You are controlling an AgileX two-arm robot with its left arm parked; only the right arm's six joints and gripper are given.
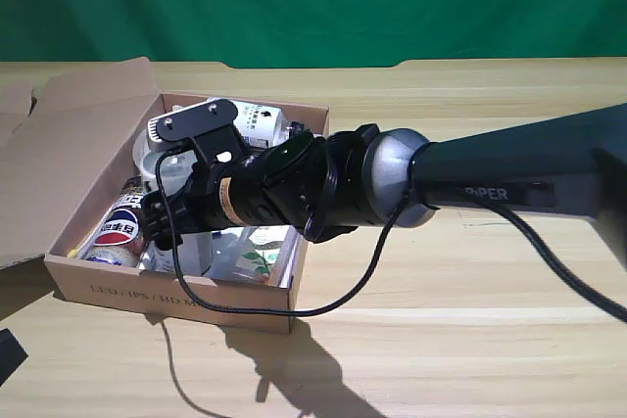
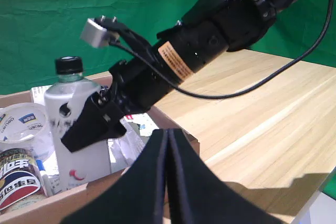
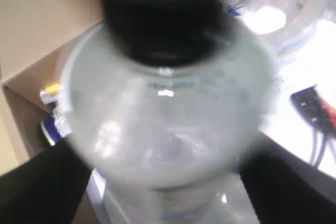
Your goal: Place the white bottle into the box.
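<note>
In the lower left of the exterior view, the brown cardboard box (image 1: 118,299) stands on the wooden counter (image 1: 470,340), its front wall with faint print nearest the camera and its big flap (image 1: 69,134) open toward the upper left. Inside, near the front left corner, lies a Pepsi can (image 1: 120,227), and beside it a flat packet with a green plant picture (image 1: 257,259). The black right gripper (image 2: 92,124) reaches into the box from the exterior view's right, and its fingers (image 2: 84,132) are clamped on the body of the white bottle (image 2: 79,129). In the left wrist view the bottle stands upright inside the box with its black cap (image 2: 69,65) on top. Farther back, a roll of clear tape with blue print (image 2: 18,124) rests near the can. A green backdrop (image 1: 313,2) fills the top of the frame behind the counter.
</note>
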